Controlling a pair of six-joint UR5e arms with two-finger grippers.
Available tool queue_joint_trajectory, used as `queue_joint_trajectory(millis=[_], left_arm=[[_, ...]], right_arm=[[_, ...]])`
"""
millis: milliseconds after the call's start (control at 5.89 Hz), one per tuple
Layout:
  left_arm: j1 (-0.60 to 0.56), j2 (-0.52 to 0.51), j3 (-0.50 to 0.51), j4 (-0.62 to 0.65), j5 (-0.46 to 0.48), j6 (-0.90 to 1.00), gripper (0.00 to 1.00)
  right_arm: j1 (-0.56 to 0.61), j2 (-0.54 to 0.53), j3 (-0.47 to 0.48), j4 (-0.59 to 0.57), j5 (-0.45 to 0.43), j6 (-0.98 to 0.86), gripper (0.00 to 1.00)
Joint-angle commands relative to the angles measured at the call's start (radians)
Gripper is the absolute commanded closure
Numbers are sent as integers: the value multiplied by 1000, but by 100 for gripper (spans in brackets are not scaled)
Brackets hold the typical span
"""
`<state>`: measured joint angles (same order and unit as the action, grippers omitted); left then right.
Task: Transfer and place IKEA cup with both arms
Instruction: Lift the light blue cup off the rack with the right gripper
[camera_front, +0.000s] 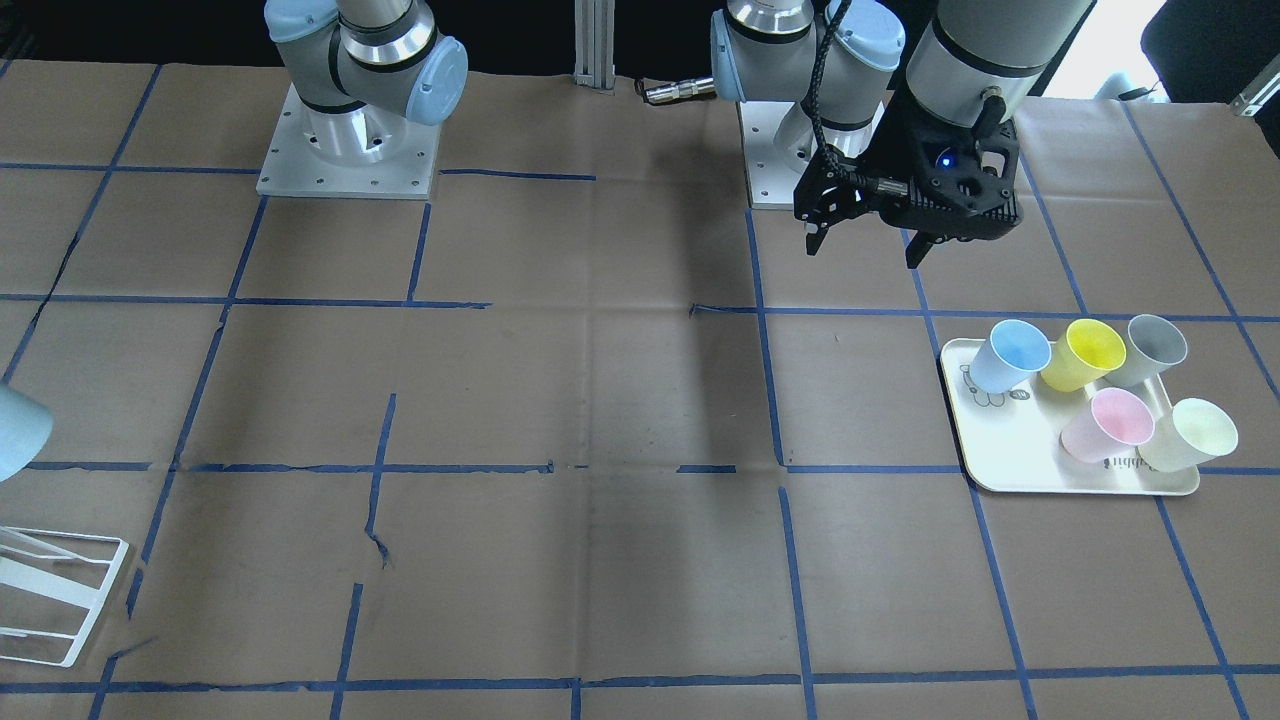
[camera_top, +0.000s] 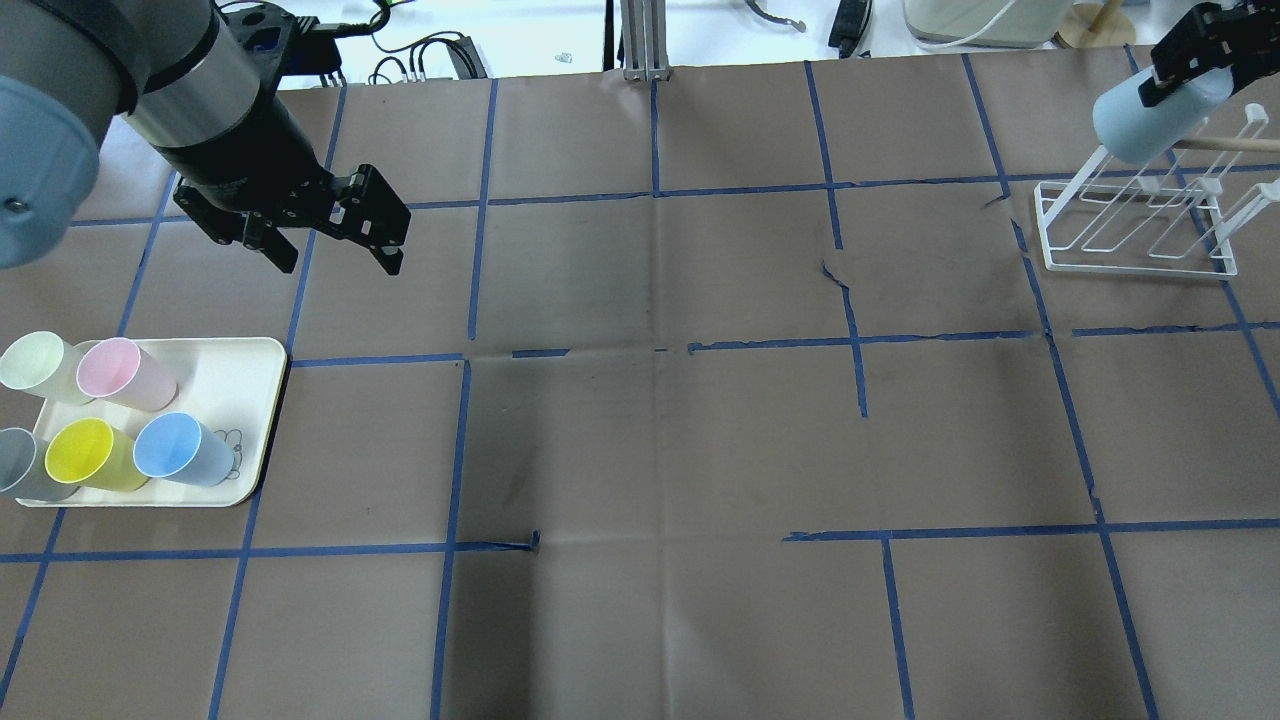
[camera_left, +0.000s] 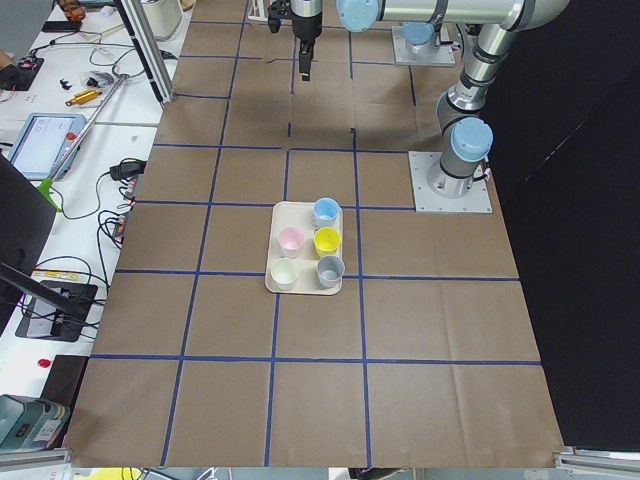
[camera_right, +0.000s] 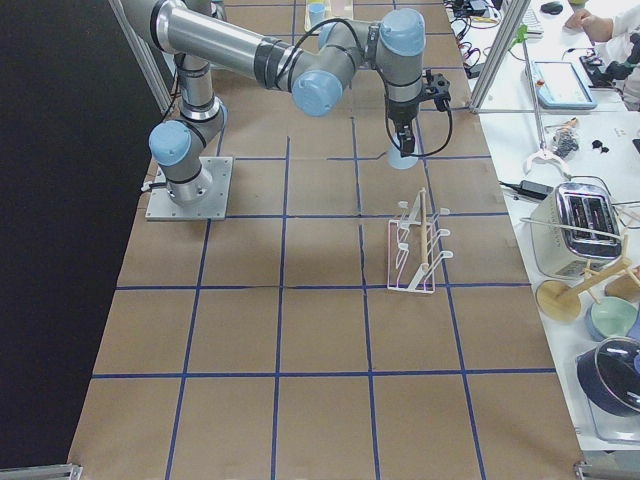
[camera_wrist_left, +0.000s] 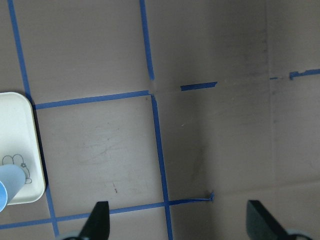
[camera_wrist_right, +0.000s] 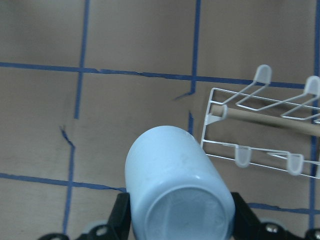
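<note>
My right gripper (camera_top: 1190, 62) is shut on a pale-blue IKEA cup (camera_top: 1148, 118) and holds it tilted in the air over the white wire rack (camera_top: 1140, 225) at the far right. In the right wrist view the cup's base (camera_wrist_right: 176, 187) faces the camera, between the fingers (camera_wrist_right: 122, 216). The cup also shows at the left edge of the front view (camera_front: 20, 430). My left gripper (camera_top: 338, 262) is open and empty, hanging above the table just beyond the tray (camera_top: 235, 375). A second blue cup (camera_top: 180, 450) lies on that tray.
The cream tray (camera_front: 985, 440) also holds pink (camera_top: 120, 372), yellow (camera_top: 90, 452), grey (camera_top: 20, 465) and pale-green (camera_top: 38, 365) cups. A wooden rod (camera_wrist_right: 270, 120) lies across the rack. Both arm bases (camera_front: 345, 150) stand at the robot's edge of the table.
</note>
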<state>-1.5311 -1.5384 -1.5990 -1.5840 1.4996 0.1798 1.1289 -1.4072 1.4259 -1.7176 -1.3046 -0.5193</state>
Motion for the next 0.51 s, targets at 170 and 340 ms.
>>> queue_joint_trajectory(millis=[170, 340], left_arm=[[139, 6, -2, -98, -228, 81, 3], [182, 4, -6, -163, -355, 81, 3]], right_arm=[[0, -38, 4, 242, 461, 4, 60], [14, -38, 8, 315, 584, -4, 60]])
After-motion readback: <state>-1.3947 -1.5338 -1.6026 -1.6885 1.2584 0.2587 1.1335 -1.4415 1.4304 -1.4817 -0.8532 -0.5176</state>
